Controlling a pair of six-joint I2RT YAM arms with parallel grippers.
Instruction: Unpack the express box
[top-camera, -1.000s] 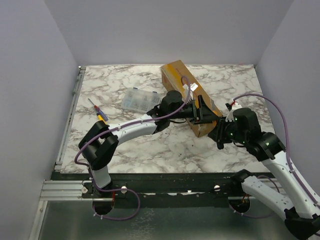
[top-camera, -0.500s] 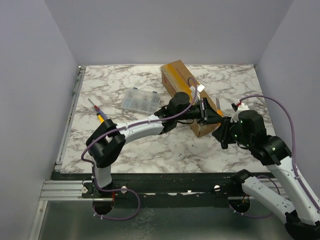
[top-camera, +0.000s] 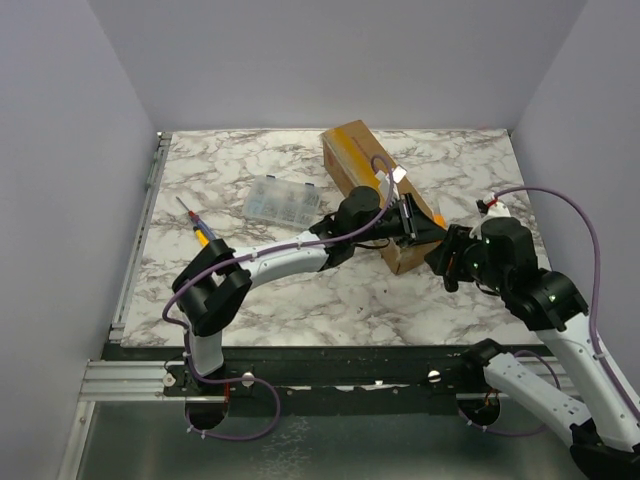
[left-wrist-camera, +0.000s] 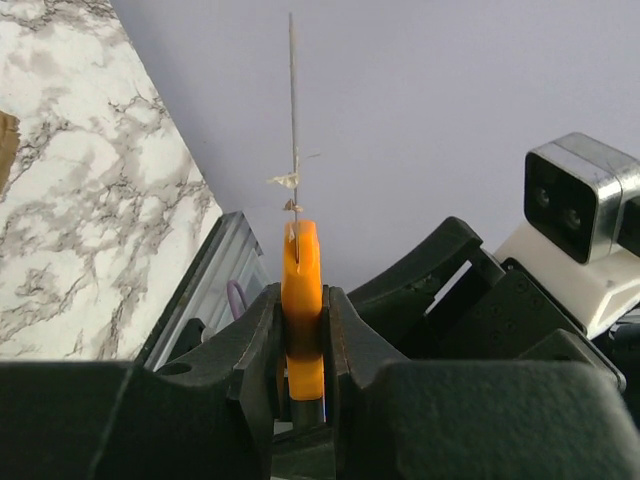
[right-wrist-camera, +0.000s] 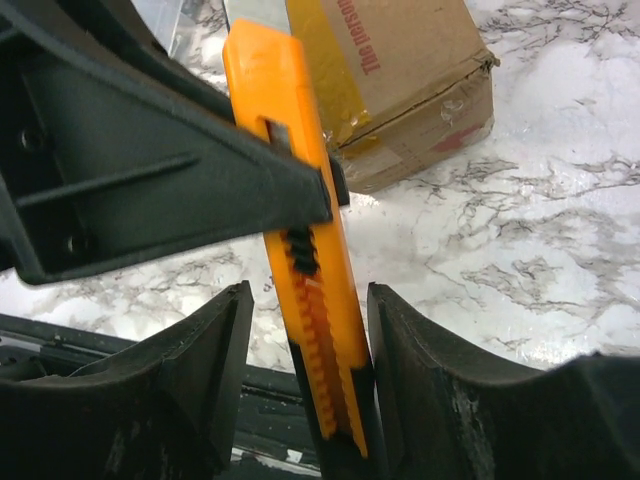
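The express box (top-camera: 362, 165), a long brown carton with a tan tape strip and red print, lies at the back middle of the marble table; its near end (right-wrist-camera: 410, 90) shows in the right wrist view. An orange utility knife (left-wrist-camera: 302, 280) is held level, blade pointing to the back, with my left gripper (left-wrist-camera: 303, 310) shut on its handle. In the top view my left gripper (top-camera: 418, 228) hovers over the box's near end. My right gripper (right-wrist-camera: 310, 345) is open around the knife's handle end (right-wrist-camera: 325, 330). There is a gap at its left finger, and the knife leans by the right finger (right-wrist-camera: 420, 370).
A small clear plastic compartment case (top-camera: 279, 200) lies left of the box. A screwdriver (top-camera: 198, 223) lies further left near the table's metal side rail (top-camera: 143, 215). The right arm's camera housing (left-wrist-camera: 580, 195) sits close in front of the left wrist.
My left gripper has shut on the knife's handle. My right gripper has opened its jaws off the knife and shifted slightly to the right. The box has not moved.
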